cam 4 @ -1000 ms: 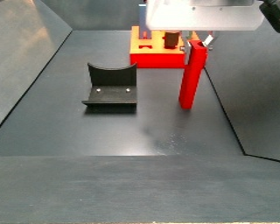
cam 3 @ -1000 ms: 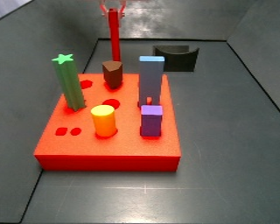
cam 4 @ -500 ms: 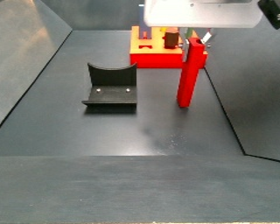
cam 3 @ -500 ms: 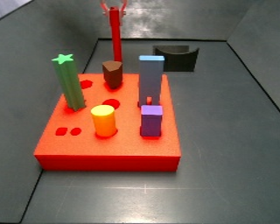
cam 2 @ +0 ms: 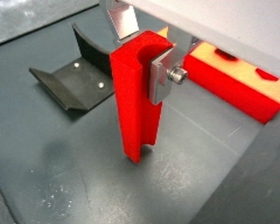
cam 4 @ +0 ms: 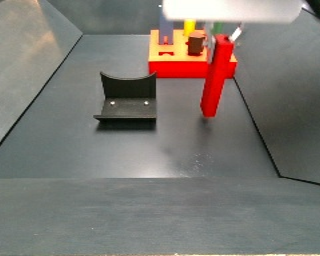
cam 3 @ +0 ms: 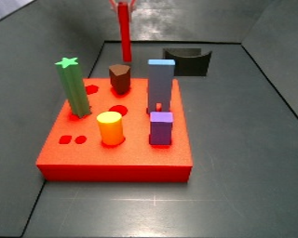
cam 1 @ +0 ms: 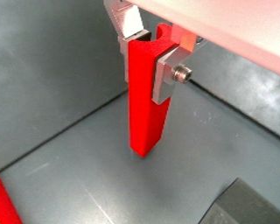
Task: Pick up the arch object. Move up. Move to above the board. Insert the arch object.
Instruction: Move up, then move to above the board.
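The arch object (cam 1: 145, 105) is a long slender bright red bar hanging upright, with a scooped notch in its upper end. My gripper (cam 1: 149, 57) is shut on its upper part, a silver finger (cam 1: 168, 74) pressed on each side. In a side view the arch object (cam 3: 124, 37) hangs behind the board (cam 3: 120, 153), a flat red slab, with my gripper (cam 3: 122, 7) at the picture's upper edge. Another side view has the arch object (cam 4: 216, 85) with its lower end close to the dark floor, in front of the board (cam 4: 170, 65). The board's corner (cam 2: 230, 83) shows beside the bar.
On the board stand a green star post (cam 3: 74, 88), a blue pillar (cam 3: 160, 84), a yellow cylinder (cam 3: 111, 127), a purple block (cam 3: 162, 128) and a brown peg (cam 3: 120, 79). The dark fixture (cam 4: 124, 98) sits on the floor beside the bar. Sloped grey walls enclose the floor.
My gripper has risen a little with the arch object in it; the bar's lower end sits slightly higher than before. Nothing on the board has moved.
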{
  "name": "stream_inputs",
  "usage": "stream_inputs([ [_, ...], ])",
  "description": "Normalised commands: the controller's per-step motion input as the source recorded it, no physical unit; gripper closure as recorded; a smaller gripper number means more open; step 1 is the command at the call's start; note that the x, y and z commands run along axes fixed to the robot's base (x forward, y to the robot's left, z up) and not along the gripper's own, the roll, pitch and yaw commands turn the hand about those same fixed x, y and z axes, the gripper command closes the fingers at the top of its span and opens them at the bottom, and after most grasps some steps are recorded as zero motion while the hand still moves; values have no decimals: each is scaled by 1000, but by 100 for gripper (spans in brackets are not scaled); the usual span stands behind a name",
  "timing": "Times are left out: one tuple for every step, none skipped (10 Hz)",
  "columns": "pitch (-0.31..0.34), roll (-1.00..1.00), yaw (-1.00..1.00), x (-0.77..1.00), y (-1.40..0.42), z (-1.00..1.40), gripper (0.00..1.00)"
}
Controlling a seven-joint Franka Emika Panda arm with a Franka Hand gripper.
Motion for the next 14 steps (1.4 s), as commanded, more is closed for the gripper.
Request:
stream_inputs([
  [50, -4, -18, -46, -6, 544, 100],
  [51, -1, -18, -26, -2, 379, 100],
  [-142, -309, -273, 59, -16, 1000, 100],
  [-117, -310, -251, 67, -15, 993, 100],
  [-85, -309, -212, 50, -9, 882, 100],
  [-23, -271, -142, 31, 8, 664, 100],
  [16, -217, -92, 24, 18, 442, 100],
  [32, -200, -73, 20, 16, 275, 100],
  [509, 132, -49, 212, -1000, 312, 100],
  [497, 148, -36, 218, -1000, 295, 100],
  [408, 190, 24, 227, -1000, 305, 100],
  [298, 126, 12, 234, -1000, 297, 100],
  [216, 97, 15, 239, -1000, 296, 100],
  [165, 67, 14, 245, -1000, 300, 100],
])
